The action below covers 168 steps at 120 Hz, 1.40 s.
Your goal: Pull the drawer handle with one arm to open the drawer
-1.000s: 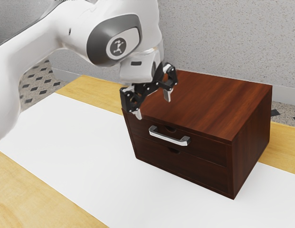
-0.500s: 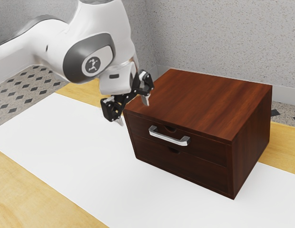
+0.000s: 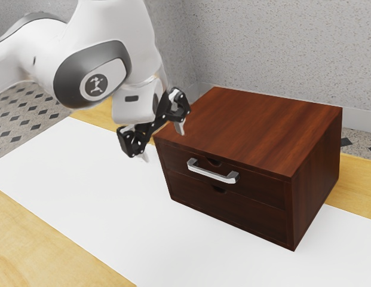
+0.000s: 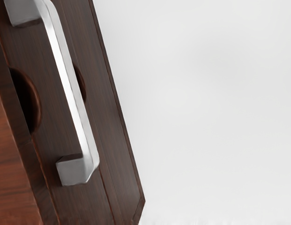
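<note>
The arm's white body runs off the exterior view's left edge. The cabinet (image 3: 263,128) shows its top, its front and one side, with its rear out of sight. The claw (image 3: 162,142) hangs at the cabinet's near top corner with its jaws spread wide and nothing between them. One finger (image 3: 181,124) stands over the edge of the wooden top, and I cannot tell whether its tip touches the wood. The other finger (image 3: 137,148) hangs off the corner, over the white mat (image 3: 83,191). In the wrist view the cabinet (image 4: 9,187) is cropped to a slanted strip. One end of the drawer handle (image 4: 70,93) is partly cut off by the frame, and the metal bar partly covers one of the two dark recesses. The rest of that view is the mat (image 4: 206,93), plain and blurred. The drawer handle (image 3: 212,171) lies below the claw, farther along the cabinet's front toward the exterior view's right, and is well apart from both fingers. It is a pale metal bar fixed across the upper drawer (image 3: 263,182), whose front sits flush with the lower drawer (image 3: 245,209) beneath it, so the drawer is closed. The cabinet stands on the mat, which lies across a wooden table (image 3: 30,257) on the side of the claw away from the wall.
</note>
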Motion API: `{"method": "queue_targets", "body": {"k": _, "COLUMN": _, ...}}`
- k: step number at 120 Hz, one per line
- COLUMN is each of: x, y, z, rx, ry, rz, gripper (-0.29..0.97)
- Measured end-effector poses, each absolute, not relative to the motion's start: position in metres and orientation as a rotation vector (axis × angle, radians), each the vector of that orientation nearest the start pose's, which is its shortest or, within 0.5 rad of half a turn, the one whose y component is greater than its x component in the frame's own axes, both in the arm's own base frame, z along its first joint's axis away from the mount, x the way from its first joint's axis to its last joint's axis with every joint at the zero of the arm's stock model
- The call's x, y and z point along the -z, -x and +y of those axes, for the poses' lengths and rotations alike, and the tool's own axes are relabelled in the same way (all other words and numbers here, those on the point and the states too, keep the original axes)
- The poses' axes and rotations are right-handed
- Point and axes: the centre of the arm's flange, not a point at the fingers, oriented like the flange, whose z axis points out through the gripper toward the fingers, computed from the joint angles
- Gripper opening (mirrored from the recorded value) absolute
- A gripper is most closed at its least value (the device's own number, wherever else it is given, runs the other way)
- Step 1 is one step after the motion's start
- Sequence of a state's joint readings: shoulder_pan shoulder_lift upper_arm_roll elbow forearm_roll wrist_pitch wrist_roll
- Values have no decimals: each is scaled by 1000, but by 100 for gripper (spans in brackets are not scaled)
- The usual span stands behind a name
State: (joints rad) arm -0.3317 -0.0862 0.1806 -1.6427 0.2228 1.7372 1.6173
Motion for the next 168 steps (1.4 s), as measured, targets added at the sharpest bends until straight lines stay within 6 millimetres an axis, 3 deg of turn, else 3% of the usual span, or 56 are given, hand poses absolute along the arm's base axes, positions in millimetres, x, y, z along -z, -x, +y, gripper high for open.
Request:
{"method": "queue_targets", "body": {"k": 8, "x": -649, "y": -545, "z": -52, "rx": -30, "ry": 1822, "rz": 2222, "gripper": 68}}
{"method": "queue_targets", "body": {"k": 31, "x": -648, "y": -540, "z": -74, "rx": -36, "ry": 1793, "rz": 2252, "gripper": 68}}
{"method": "queue_targets", "body": {"k": 77, "x": -636, "y": -539, "z": -62, "rx": -48, "ry": 1812, "rz": 2232, "gripper": 62}}
{"method": "queue_targets", "body": {"k": 86, "x": -638, "y": -532, "z": -46, "rx": -31, "ry": 1834, "rz": 2211, "gripper": 60}}
{"method": "queue_targets", "body": {"k": 93, "x": -634, "y": -534, "z": -28, "rx": -35, "ry": 1867, "rz": 2183, "gripper": 59}}
{"method": "queue_targets", "body": {"k": 100, "x": -627, "y": -539, "z": -23, "rx": -44, "ry": 1879, "rz": 2175, "gripper": 58}}
{"method": "queue_targets", "body": {"k": 109, "x": -617, "y": -547, "z": -29, "rx": -45, "ry": 1865, "rz": 2182, "gripper": 57}}
{"method": "queue_targets", "body": {"k": 134, "x": -598, "y": -555, "z": -73, "rx": -31, "ry": 1773, "rz": 2249, "gripper": 54}}
{"method": "queue_targets", "body": {"k": 168, "x": -584, "y": -564, "z": -54, "rx": -26, "ry": 1806, "rz": 2213, "gripper": 53}}
